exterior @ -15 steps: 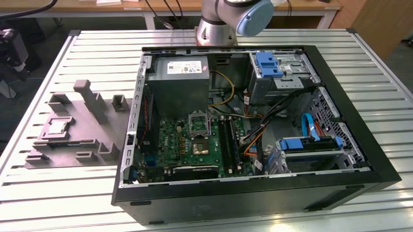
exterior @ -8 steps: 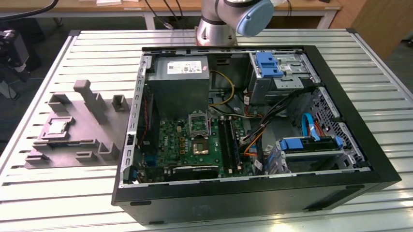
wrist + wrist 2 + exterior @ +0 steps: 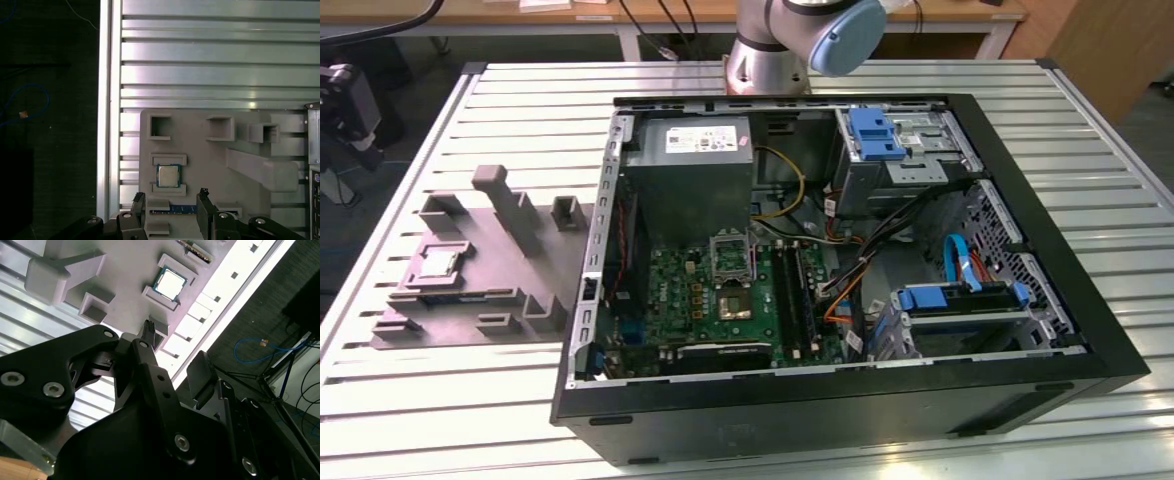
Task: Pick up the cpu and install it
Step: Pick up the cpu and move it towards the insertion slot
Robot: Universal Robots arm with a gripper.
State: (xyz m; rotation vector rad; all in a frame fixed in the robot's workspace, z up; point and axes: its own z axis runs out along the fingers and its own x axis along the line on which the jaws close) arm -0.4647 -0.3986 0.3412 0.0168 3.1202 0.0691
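The cpu (image 3: 168, 175) was seen lying flat in a small square pocket of the grey plastic fixture (image 3: 210, 165). Its silver top was turned up. It was held by nothing, and low grey lips of the fixture were seen on two sides of it. A thin blue and green strip (image 3: 175, 209) was laid in the fixture just beside that pocket.

The gripper (image 3: 170, 200) was hung above the fixture, near the cpu but not touching it. Its two black fingers (image 3: 138, 201) were spread about halfway apart, and nothing was held between them. The fixture and part of the strip were seen in the gap. In the second wrist view the cpu (image 3: 170, 281) was seen just past the tip of one finger (image 3: 146, 332), with a clear space left between the two.

In the exterior view the fixture (image 3: 467, 295) was set flat on a slatted metal table (image 3: 454, 400), and the cpu (image 3: 438, 262) was seen in the part of the fixture farthest from the computer. The open black computer case (image 3: 854, 410) was laid on its side just beside the fixture, to the exterior view's right of it. A green motherboard (image 3: 707, 295) was seen inside the case, and on it a dark socket frame (image 3: 731, 255), well apart from the fixture. A grey power supply box (image 3: 694, 150) was seen in the case too. The robot arm (image 3: 781, 40) was seen behind the case, far from the fixture.
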